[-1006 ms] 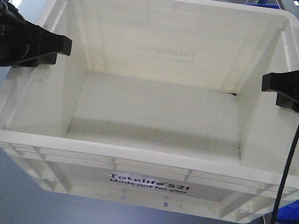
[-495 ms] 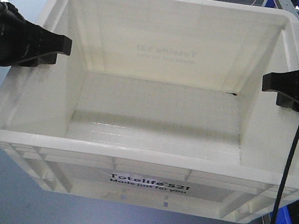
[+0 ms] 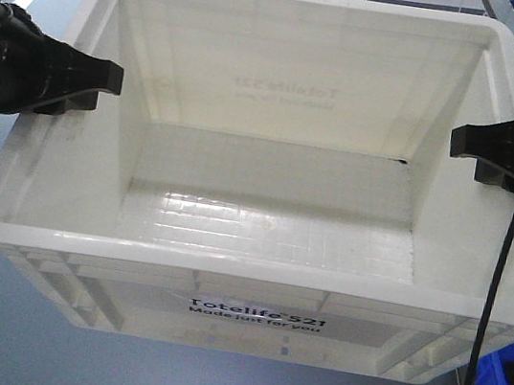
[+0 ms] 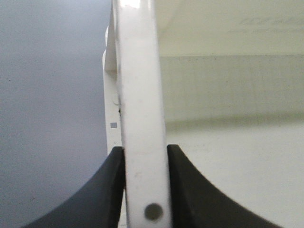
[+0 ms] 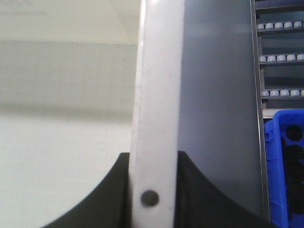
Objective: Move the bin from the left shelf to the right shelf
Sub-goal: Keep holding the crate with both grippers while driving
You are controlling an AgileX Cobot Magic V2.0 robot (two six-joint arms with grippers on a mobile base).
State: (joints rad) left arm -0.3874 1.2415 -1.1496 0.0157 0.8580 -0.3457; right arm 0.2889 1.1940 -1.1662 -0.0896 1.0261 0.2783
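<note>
Bin [image 3: 259, 241] held by left gripper [image 3: 96, 91] and right gripper [image 3: 468, 154], each clamped on the rim between its fingers. Risk: the smooth rim slips and the bin tilts.

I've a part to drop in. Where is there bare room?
Inside the bin, the whole floor between its walls is bare. Its side rims are taken: the left gripper clamps one, the right gripper the other.

Warehouse-style storeroom, roller shelving [image 5: 280, 58], blue plastic storage bins [image 5: 274, 190], grey floor [image 4: 52, 95]
</note>
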